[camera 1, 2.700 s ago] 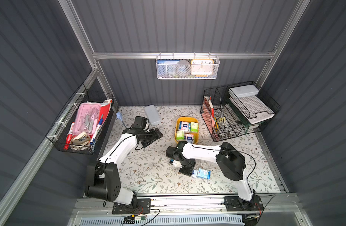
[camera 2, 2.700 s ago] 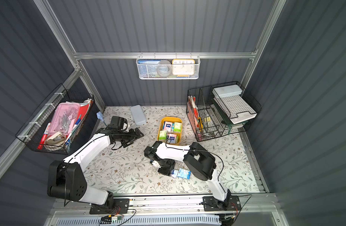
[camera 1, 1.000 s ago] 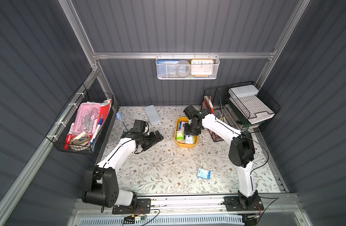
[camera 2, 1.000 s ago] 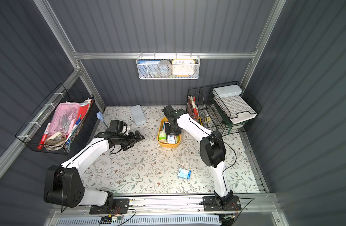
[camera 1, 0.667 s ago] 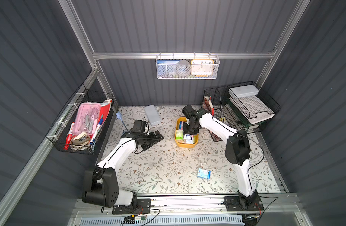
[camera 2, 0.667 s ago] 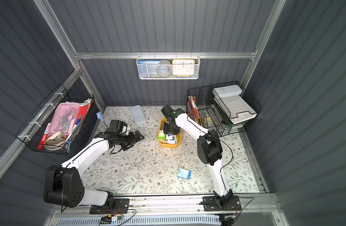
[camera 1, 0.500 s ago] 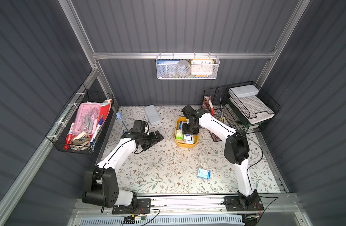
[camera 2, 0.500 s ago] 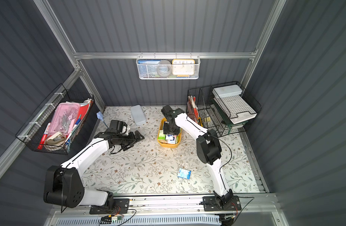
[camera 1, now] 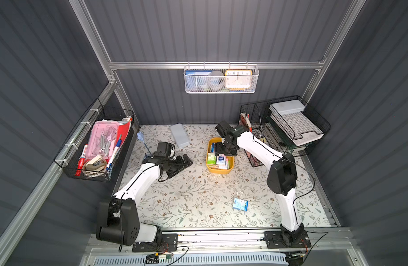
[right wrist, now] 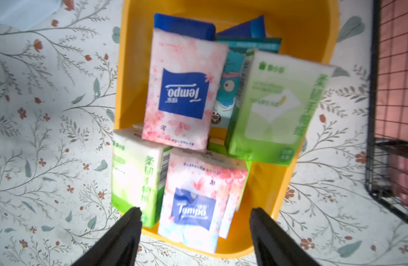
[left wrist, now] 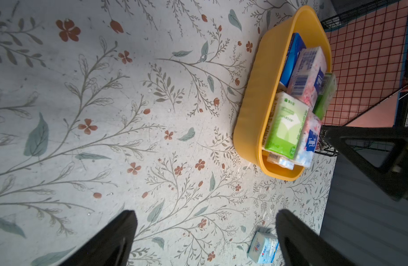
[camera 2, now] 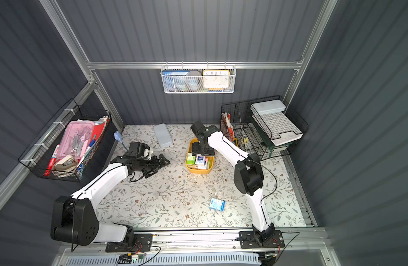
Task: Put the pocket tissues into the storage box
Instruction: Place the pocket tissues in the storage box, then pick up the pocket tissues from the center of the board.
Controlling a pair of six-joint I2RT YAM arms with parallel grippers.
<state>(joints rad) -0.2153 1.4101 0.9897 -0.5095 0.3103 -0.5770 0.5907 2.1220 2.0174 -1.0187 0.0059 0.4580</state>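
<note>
1. Yellow plastic box (camera 1: 219, 171) sits toward the back of a flowered mat (camera 1: 198, 195). It is piled with tissue packets (right wrist: 184, 92) in pink, green and blue, and some rise above its rim.
2. The right gripper (right wrist: 195, 210) hangs over the box with its jaws spread apart and gripping nothing. The packets lie beneath them.
3. The left gripper (left wrist: 205, 214) sits low over bare mat to the left of the box, jaws wide apart and empty.
4. One light-blue loose packet (camera 1: 240, 204) lies flat on the mat near the front rail. It is well apart from the box and clear of the right arm.
5. A black wire rack (camera 1: 258, 119) stands just beside the box's right edge, leaving only a narrow gap.
6. Bare mat spreads between the box, the loose packet and the left gripper.
7. A grey case (camera 1: 180, 138) lies by the back wall, apart from the box.
</note>
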